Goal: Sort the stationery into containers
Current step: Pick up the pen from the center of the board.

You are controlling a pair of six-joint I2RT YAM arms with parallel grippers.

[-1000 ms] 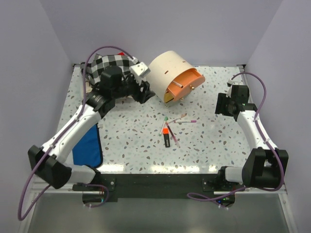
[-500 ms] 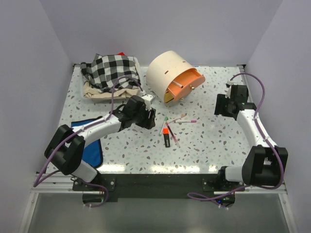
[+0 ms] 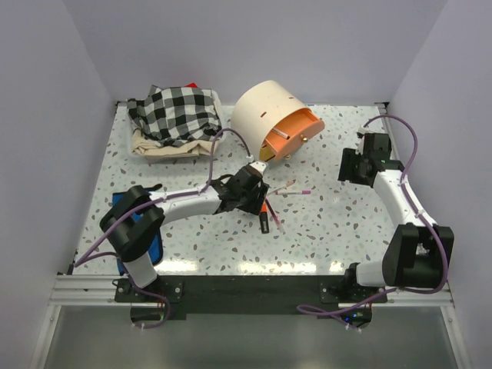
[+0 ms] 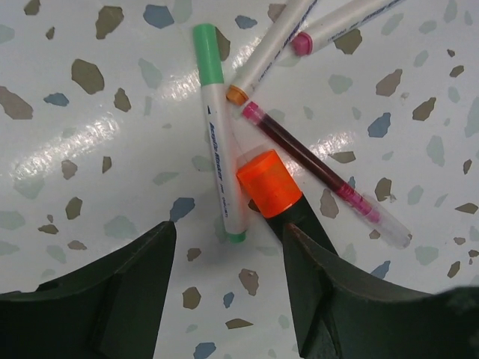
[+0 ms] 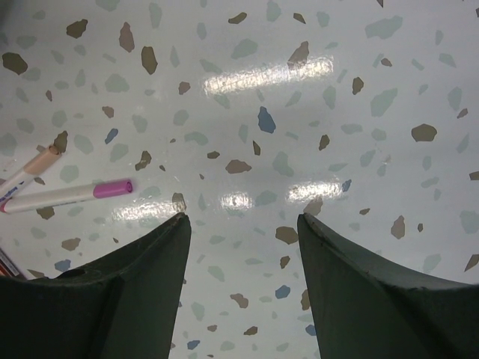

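A small pile of stationery lies mid-table: a white pen with a green cap (image 4: 218,146), an orange-capped highlighter (image 4: 269,184) with a black body, a clear pink pen (image 4: 322,176), and two more white pens (image 4: 281,34). In the top view the pile (image 3: 270,209) sits just right of my left gripper (image 3: 252,194). My left gripper (image 4: 228,233) is open; its right finger touches the highlighter's black body. The cream drum cabinet (image 3: 269,119) lies on its side at the back with an orange drawer (image 3: 290,132) pulled open. My right gripper (image 5: 243,222) is open over bare table at the right (image 3: 355,165).
A black-and-white checked cloth pile (image 3: 175,113) sits on a beige tray at the back left. A blue cloth (image 3: 142,231) lies at the front left under the left arm. A pink-capped pen (image 5: 67,194) shows at the left of the right wrist view.
My left arm has swung from the checked cloth at the back left down and right to the pen pile. The right arm has barely moved.
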